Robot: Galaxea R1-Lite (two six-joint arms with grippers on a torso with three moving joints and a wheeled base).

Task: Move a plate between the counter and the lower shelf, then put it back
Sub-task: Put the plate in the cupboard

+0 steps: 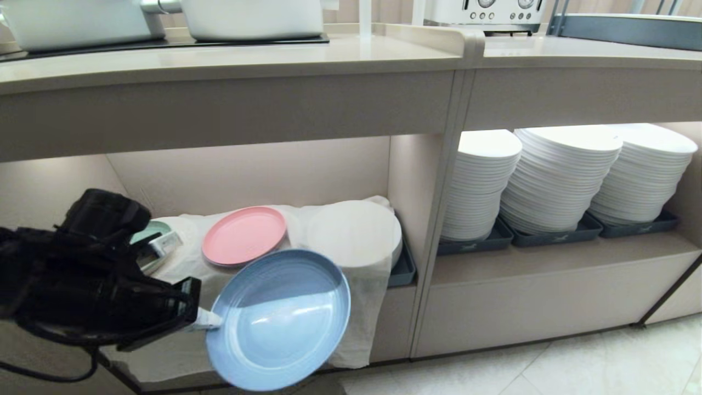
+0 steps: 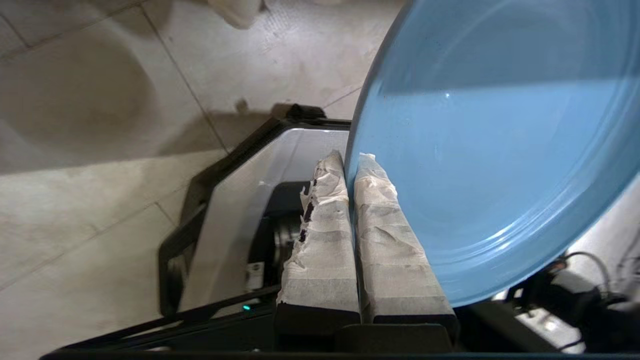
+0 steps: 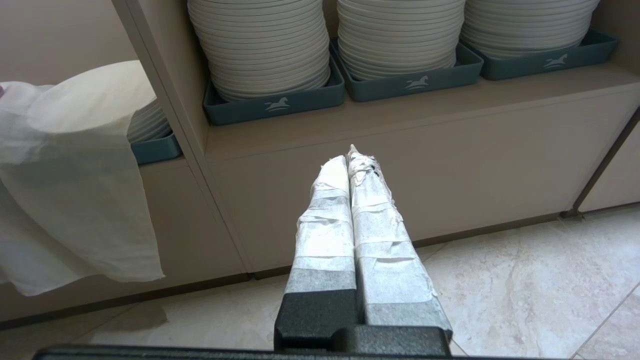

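Light blue round plastic plate [image 1: 279, 318] hangs pinched at nine o'clock by left gripper [image 1: 211, 320], off white-draped lower shelf [image 1: 406, 269], beige counter [image 1: 230, 60] unreached.

Looks like a commercial kitchen or buffet service area, not a home. Long beige worktop [image 1: 230, 57] with a black inset cooktop panel [image 1: 164, 43] carrying white pots [image 1: 252, 17], toaster [image 1: 485, 12] on the adjoining top. Below it, open shelf bays hold tall stacks of white plates [image 1: 559, 175] in grey trays [image 3: 275, 102] with a horse logo; one more stack sits under a white cloth [image 1: 359, 285], floor [image 1: 576, 367] is pale tile.
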